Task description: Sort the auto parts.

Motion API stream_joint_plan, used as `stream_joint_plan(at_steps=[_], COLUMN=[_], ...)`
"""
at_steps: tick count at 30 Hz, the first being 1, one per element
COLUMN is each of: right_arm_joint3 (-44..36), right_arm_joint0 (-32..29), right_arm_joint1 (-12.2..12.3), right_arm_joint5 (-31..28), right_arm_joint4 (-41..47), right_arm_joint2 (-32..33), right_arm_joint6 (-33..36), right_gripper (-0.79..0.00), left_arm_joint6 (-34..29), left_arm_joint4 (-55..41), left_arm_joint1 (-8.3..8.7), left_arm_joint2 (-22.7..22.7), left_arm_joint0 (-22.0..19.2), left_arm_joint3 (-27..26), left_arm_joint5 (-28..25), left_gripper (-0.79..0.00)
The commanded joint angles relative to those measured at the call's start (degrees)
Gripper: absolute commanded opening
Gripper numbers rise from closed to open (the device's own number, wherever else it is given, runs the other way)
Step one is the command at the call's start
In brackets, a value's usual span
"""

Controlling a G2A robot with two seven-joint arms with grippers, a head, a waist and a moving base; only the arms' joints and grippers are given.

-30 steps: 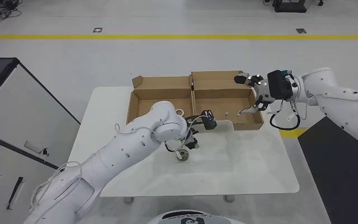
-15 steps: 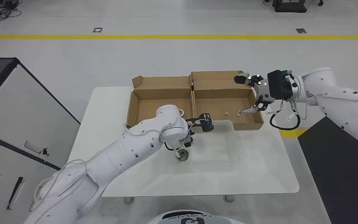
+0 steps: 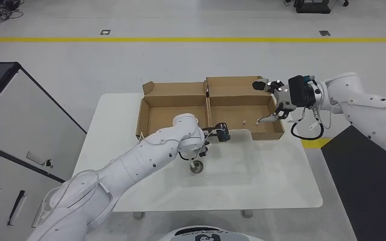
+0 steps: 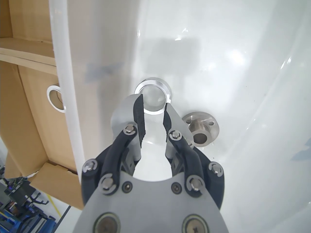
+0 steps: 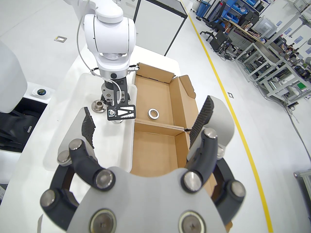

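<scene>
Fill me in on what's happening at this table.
The robot is sorting metal parts from a white tray into a two-compartment cardboard box. Its left hand is down in the tray, open, with its fingers just above a metal ring. A flanged bushing lies just beside it. A second ring already lies in one box compartment. The right hand hangs open at the end of the other compartment, holding nothing.

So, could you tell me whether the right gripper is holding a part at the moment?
No, the right gripper is wide open with nothing between its fingers, by the cardboard box.
</scene>
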Motion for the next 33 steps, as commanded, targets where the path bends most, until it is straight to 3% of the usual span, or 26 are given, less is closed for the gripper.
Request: stream_joint_plan(at_steps=[1,14,33], right_arm_joint3=[0.0,0.0,0.0], right_arm_joint0=[0.0,0.0,0.0], right_arm_joint1=[0.0,0.0,0.0], right_arm_joint5=[0.0,0.0,0.0], right_arm_joint4=[0.0,0.0,0.0], right_arm_joint2=[0.0,0.0,0.0], right_arm_joint6=[0.0,0.0,0.0], right_gripper=[0.000,0.000,0.000], left_arm_joint6=[0.3,1.4,-0.5], left_arm_joint4=[0.1,1.2,0.3], left_arm_joint1=[-0.32,-1.99,-3.06], left_arm_joint2=[0.3,1.4,1.5], left_arm_joint0=[-0.1,-1.2,-1.0], left_arm_joint3=[0.7,4.2,5.9], left_arm_joint5=[-0.1,-0.7,-3.1], left_gripper=[-0.533,-0.526,-0.428])
